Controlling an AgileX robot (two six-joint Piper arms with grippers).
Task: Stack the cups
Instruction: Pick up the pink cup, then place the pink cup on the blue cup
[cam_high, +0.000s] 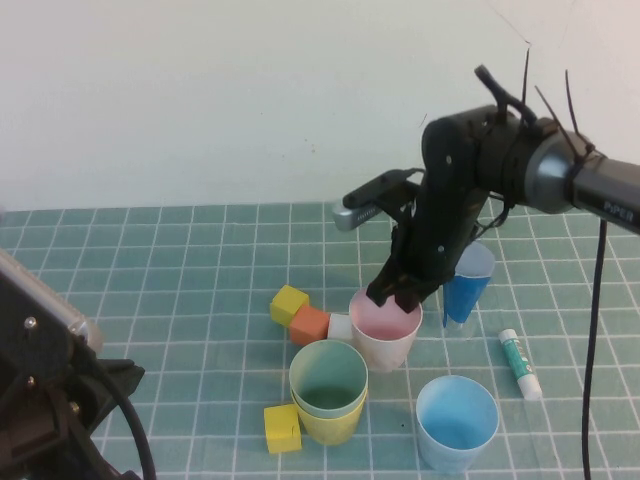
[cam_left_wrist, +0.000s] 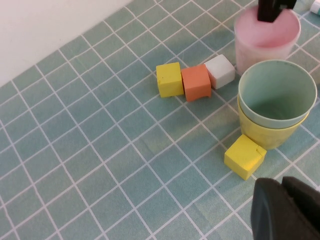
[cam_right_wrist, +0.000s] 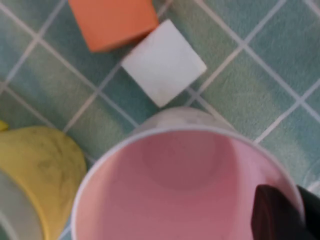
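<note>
Left claw (cam_left_wrist: 285, 210) sits pressed together at the desk's near left corner. Pale green cup (cam_high: 328, 377) nests in yellow cup (cam_high: 330, 422) mid-desk. Right claw (cam_high: 398, 292) pinches the pink cup (cam_high: 385, 328) rim; a one-sided grip risks tipping it when lifted.

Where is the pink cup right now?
In the high view, the pink cup stands mid-table, beside the white cube, with the right gripper at its rim.
</note>
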